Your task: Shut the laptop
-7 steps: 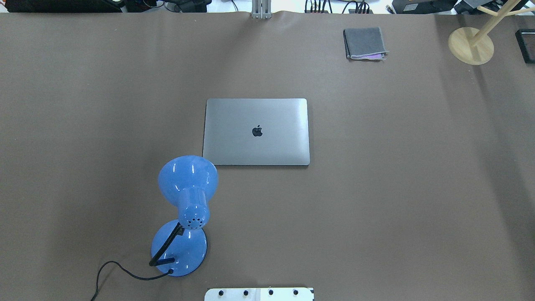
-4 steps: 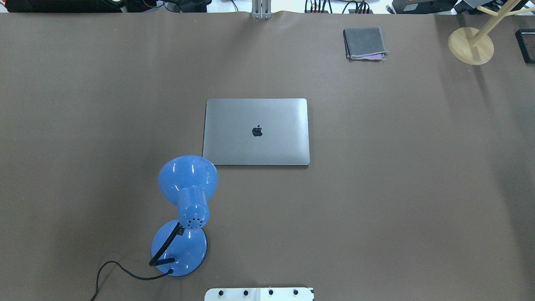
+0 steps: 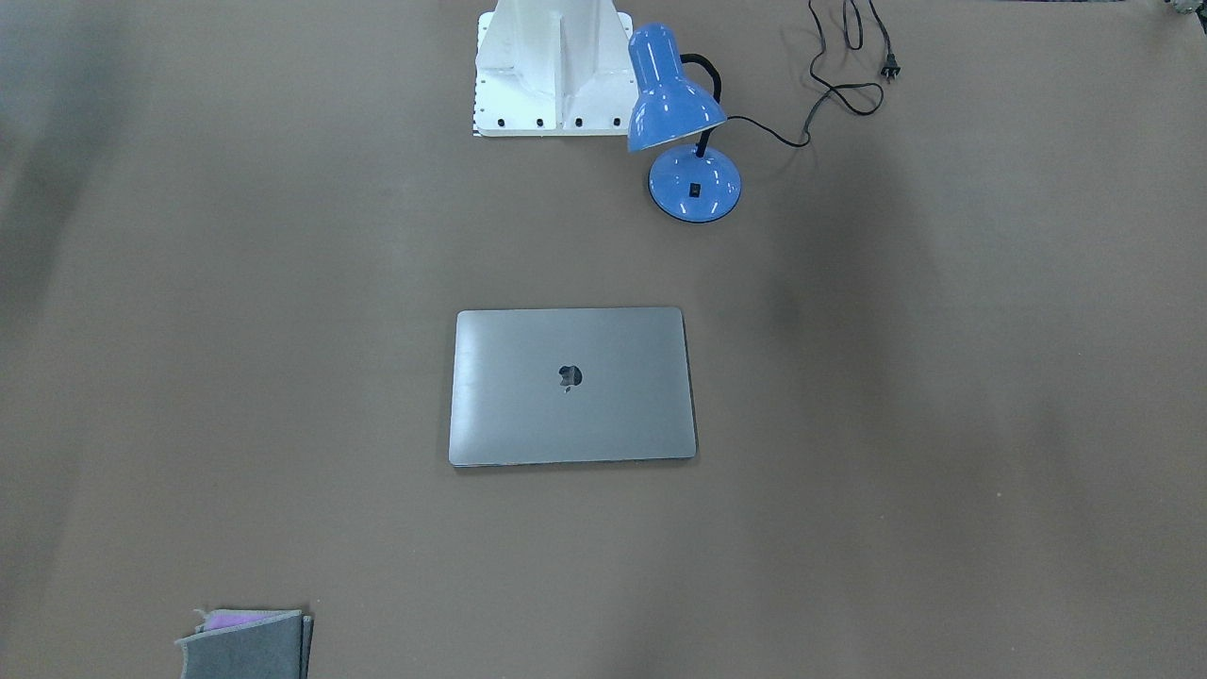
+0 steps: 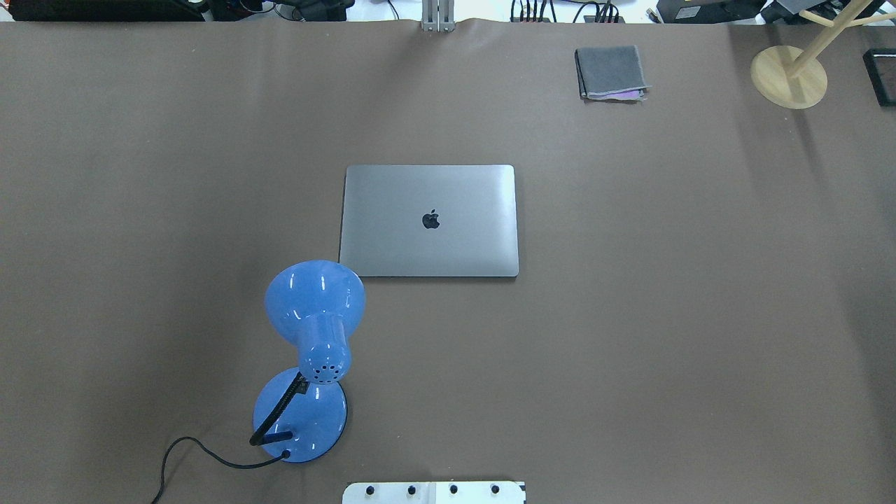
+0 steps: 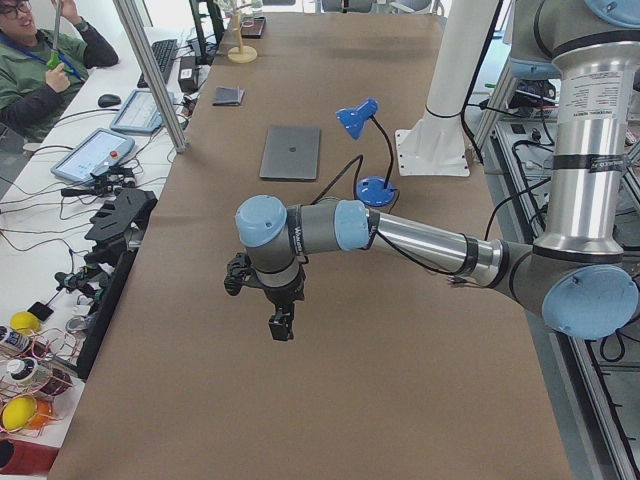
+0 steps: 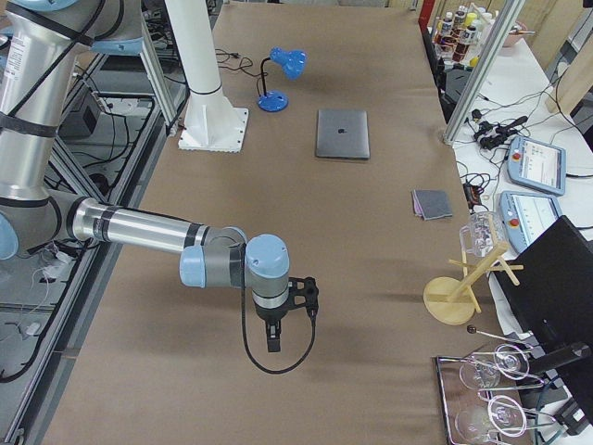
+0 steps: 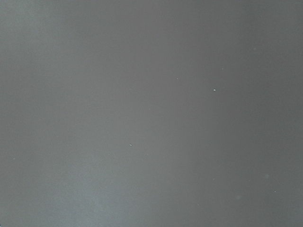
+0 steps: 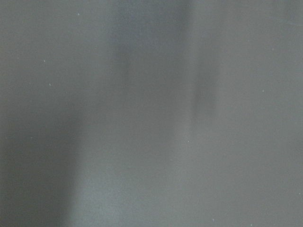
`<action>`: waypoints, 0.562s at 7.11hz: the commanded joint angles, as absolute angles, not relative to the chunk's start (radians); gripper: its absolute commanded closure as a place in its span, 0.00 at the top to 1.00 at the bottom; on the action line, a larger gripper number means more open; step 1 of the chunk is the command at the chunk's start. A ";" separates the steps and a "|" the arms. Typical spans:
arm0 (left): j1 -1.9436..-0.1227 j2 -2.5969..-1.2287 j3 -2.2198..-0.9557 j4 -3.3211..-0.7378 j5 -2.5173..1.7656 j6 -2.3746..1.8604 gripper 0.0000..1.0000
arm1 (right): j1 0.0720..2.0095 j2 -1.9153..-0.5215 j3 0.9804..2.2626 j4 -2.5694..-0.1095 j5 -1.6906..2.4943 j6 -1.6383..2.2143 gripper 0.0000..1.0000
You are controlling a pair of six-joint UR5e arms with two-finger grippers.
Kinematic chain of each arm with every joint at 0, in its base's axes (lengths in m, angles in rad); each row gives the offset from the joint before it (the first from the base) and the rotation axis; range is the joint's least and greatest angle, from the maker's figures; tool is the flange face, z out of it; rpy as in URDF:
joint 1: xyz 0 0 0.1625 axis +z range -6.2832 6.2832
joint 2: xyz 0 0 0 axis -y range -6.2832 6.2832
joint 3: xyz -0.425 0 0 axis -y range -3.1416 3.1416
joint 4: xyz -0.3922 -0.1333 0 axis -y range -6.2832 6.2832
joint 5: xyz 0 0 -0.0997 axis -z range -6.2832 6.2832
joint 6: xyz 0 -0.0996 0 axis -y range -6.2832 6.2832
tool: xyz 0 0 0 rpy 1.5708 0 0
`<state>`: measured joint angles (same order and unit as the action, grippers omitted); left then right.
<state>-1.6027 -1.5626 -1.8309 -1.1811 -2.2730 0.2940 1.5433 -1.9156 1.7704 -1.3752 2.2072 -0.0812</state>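
Above table (image 5: 400,400): left tool (image 5: 281,330), right tool (image 6: 273,342) hover; opening unclear.

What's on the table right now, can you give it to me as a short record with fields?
laptop: closed, lid flat, logo up, mid-table
blue lamp: upright, apart from the laptop, nearer the robot's base, on its left side
grey cloth: folded, far edge, robot's right side
left tool: over bare table, far from the laptop; open or shut unclear
right tool: over bare table at the opposite end; open or shut unclear
task: lid already down
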 commanded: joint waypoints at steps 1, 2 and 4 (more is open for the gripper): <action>-1.605 -1.539 -1.854 -1.189 -2.275 0.301 0.98 | 1.540 -1.872 1.853 -1.504 2.206 -0.078 1.00; -1.603 -1.520 -1.856 -1.224 -2.275 0.301 0.98 | 1.534 -1.838 1.941 -1.670 2.207 -0.078 1.00; -1.601 -1.519 -1.867 -1.226 -2.275 0.302 0.98 | 1.519 -1.818 1.983 -1.741 2.249 -0.067 1.00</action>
<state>-1.6027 -1.5219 -1.8613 -1.2209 -2.2748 0.3015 1.5294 -1.8306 1.9600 -1.6969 2.2254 -0.0710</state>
